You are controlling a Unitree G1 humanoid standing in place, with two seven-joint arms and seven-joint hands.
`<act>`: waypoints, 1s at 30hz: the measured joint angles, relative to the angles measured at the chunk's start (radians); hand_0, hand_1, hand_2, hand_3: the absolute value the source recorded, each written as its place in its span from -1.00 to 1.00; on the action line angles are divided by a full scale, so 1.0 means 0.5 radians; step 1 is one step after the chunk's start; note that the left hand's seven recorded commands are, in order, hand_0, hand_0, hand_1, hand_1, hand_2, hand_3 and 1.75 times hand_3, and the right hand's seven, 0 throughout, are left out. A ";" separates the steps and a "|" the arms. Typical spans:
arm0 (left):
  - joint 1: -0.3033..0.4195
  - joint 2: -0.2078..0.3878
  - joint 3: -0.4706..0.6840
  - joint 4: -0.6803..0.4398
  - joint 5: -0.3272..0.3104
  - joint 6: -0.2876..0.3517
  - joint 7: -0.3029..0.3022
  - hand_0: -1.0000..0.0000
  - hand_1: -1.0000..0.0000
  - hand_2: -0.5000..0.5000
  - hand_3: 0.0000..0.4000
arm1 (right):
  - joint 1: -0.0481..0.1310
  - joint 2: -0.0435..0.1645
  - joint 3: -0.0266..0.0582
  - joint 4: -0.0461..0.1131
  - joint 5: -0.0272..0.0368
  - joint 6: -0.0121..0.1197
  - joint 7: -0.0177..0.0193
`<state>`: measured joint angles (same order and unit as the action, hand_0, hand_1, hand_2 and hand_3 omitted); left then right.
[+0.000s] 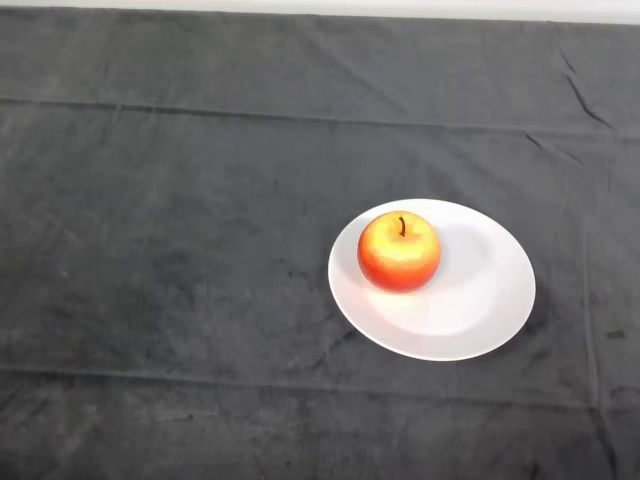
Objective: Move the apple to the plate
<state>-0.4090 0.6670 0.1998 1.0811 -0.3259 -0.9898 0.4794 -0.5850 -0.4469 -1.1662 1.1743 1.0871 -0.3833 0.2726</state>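
Observation:
A red and yellow apple [399,251] stands upright, stem up, on the left part of a white round plate [480,300]. The plate lies on the dark cloth right of the middle of the head view.
The dark cloth [180,250] covers the whole table, with shallow creases running across it. The table's far edge [320,10] runs along the top of the view.

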 measured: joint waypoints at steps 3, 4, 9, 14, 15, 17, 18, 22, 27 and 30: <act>0.000 0.000 0.029 0.000 0.013 -0.011 -0.005 1.00 1.00 0.00 -1.00 | 0.000 0.000 0.000 0.000 0.000 0.000 0.0002; 0.000 0.000 0.029 0.001 0.015 -0.019 -0.007 1.00 1.00 0.00 -1.00 | 0.000 0.000 0.000 0.000 0.000 0.000 0.0002; -0.003 0.000 0.037 0.022 0.042 -0.041 -0.032 1.00 1.00 0.00 -1.00 | 0.000 0.000 0.000 0.000 0.000 0.000 0.0007; -0.006 0.000 0.049 0.063 0.070 -0.042 -0.046 1.00 1.00 0.00 -1.00 | 0.000 0.000 0.000 0.000 0.000 0.000 0.0014; -0.006 0.000 0.056 0.063 0.074 -0.042 -0.048 1.00 1.00 0.00 -1.00 | 0.000 0.000 0.000 0.000 0.000 0.000 0.0014; -0.007 0.000 0.079 0.063 0.082 -0.042 -0.057 1.00 1.00 0.00 -1.00 | 0.000 0.000 0.000 0.000 0.000 0.000 0.0015; -0.007 0.000 0.091 0.063 0.086 -0.042 -0.060 1.00 1.00 0.00 -1.00 | 0.000 0.000 0.000 0.000 0.000 0.000 0.0015; -0.009 0.000 0.107 0.063 0.104 -0.042 -0.068 1.00 1.00 0.00 -1.00 | 0.000 0.000 0.000 0.000 0.000 0.000 0.0018; -0.010 0.000 0.108 0.065 0.115 -0.047 -0.085 1.00 1.00 0.00 -1.00 | 0.000 0.000 0.000 0.000 0.000 0.000 0.0020; -0.012 0.000 0.111 0.068 0.127 -0.056 -0.089 1.00 1.00 0.00 -1.00 | 0.000 0.000 0.000 0.000 0.000 0.000 0.0022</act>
<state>-0.4150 0.6668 0.2554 1.1153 -0.2627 -1.0178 0.4351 -0.5850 -0.4469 -1.1663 1.1744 1.0873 -0.3833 0.2737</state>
